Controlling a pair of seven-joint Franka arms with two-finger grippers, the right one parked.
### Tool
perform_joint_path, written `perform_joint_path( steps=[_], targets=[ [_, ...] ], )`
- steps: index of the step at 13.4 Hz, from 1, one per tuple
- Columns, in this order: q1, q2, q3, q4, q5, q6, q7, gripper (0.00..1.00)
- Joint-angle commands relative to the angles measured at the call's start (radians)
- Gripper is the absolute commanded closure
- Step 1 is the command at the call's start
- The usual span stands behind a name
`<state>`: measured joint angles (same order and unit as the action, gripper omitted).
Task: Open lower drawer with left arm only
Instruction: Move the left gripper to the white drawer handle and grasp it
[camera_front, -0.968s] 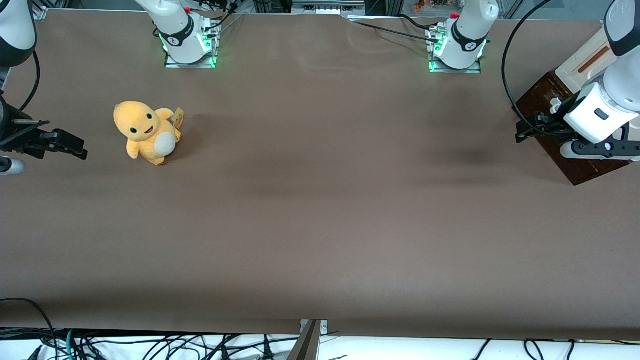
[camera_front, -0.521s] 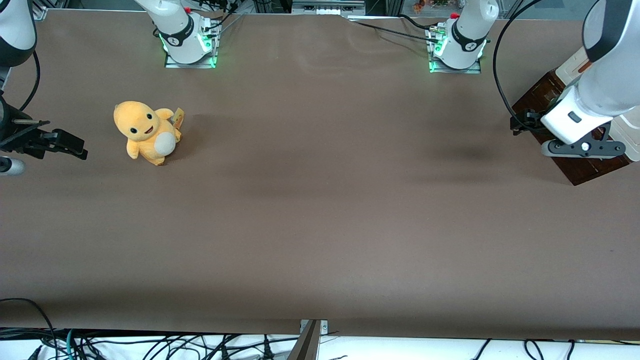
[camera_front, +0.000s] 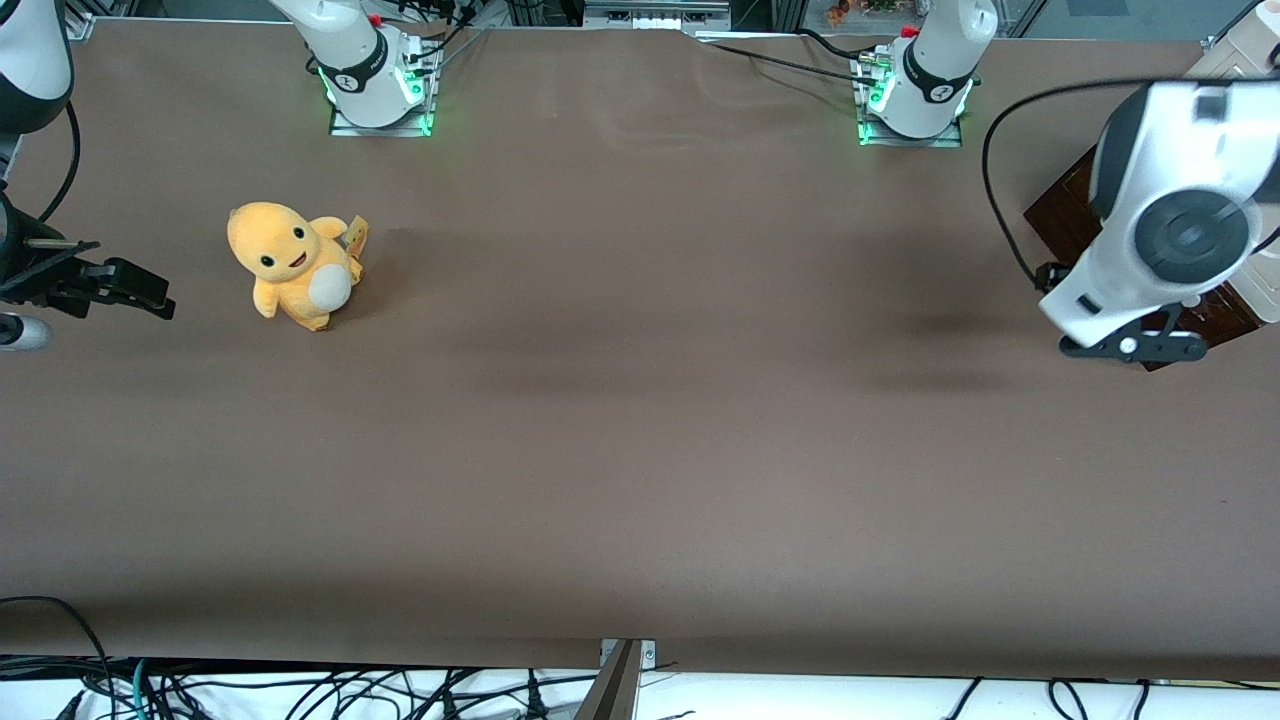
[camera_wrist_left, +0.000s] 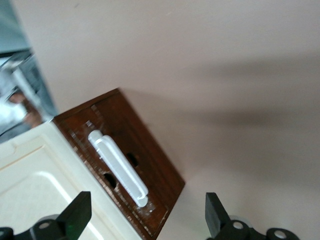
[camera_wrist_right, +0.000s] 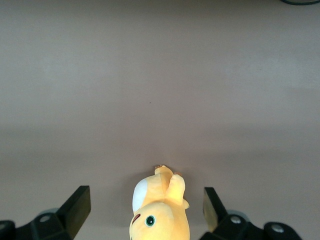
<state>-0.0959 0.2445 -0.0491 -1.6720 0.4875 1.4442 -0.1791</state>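
Note:
The lower drawer (camera_wrist_left: 142, 150) shows as a dark brown front with a white bar handle (camera_wrist_left: 119, 170), lying against the cream cabinet (camera_wrist_left: 35, 185). In the front view the drawer (camera_front: 1058, 212) sits at the working arm's end of the table, largely covered by the left arm (camera_front: 1180, 230). My gripper (camera_wrist_left: 147, 220) is open and hangs above the drawer front. One black fingertip (camera_wrist_left: 80, 212) is over the cabinet and the other over the table, with one end of the handle between them. It holds nothing and touches nothing. In the front view the arm's wrist hides part of the gripper.
A yellow plush toy (camera_front: 295, 265) stands on the brown table (camera_front: 640, 450) toward the parked arm's end. Two arm bases with green lights (camera_front: 380, 85) (camera_front: 915, 90) stand farthest from the front camera. Cables hang below the table's near edge.
The left arm has come down and turned its wrist over the drawer, and now covers most of it. The drawer and cabinet have not moved.

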Motion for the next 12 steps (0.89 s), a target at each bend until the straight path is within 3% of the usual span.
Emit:
perform_joint_path(
  steps=[1, 3, 5, 9, 12],
  targets=[
    [-0.065, 0.090, -0.009, 0.008, 0.124, -0.106, -0.228, 0.00],
    [-0.177, 0.200, -0.009, -0.029, 0.245, -0.213, -0.439, 0.00],
    [-0.209, 0.292, -0.009, -0.040, 0.266, -0.269, -0.584, 0.00],
    [-0.148, 0.289, -0.006, -0.225, 0.385, -0.274, -0.696, 0.00],
    [-0.091, 0.289, -0.006, -0.293, 0.419, -0.271, -0.776, 0.00]
  ],
)
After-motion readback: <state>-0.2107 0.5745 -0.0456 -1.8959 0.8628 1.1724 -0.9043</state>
